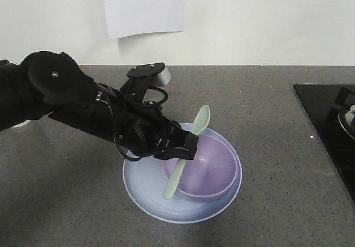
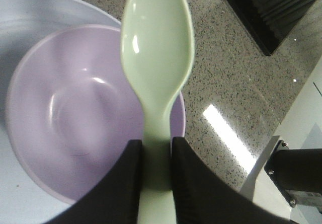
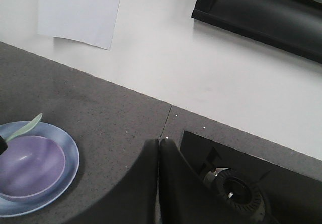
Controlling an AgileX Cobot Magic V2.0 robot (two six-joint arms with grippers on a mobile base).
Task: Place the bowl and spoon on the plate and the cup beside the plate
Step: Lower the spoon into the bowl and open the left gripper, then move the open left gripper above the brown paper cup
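Left gripper [image 1: 186,146] clamped on the spoon [image 1: 188,149] mid-handle, holding it tilted over the bowl [image 1: 205,166]: head up toward the back edge, handle tip down over the bowl's near-left rim. Can't tell if the tip touches the rim.

Bowl sits inside the plate [image 1: 145,194], offset toward its right side. Plate is mid-worktop [image 1: 260,102], nearer the front edge than the back wall.

Right gripper [image 3: 159,156]: fingers pressed together, nothing between them, held back, facing the worktop and cooktop [image 3: 282,183].

Room: cup at the far left, mostly hidden behind the left arm; bare worktop behind and right of the plate; cooktop takes the right edge. Left arm crosses the space left of the plate.

Count: one bowl, one spoon, one plate, one cup. Paper sheet [image 1: 143,5] on the wall.
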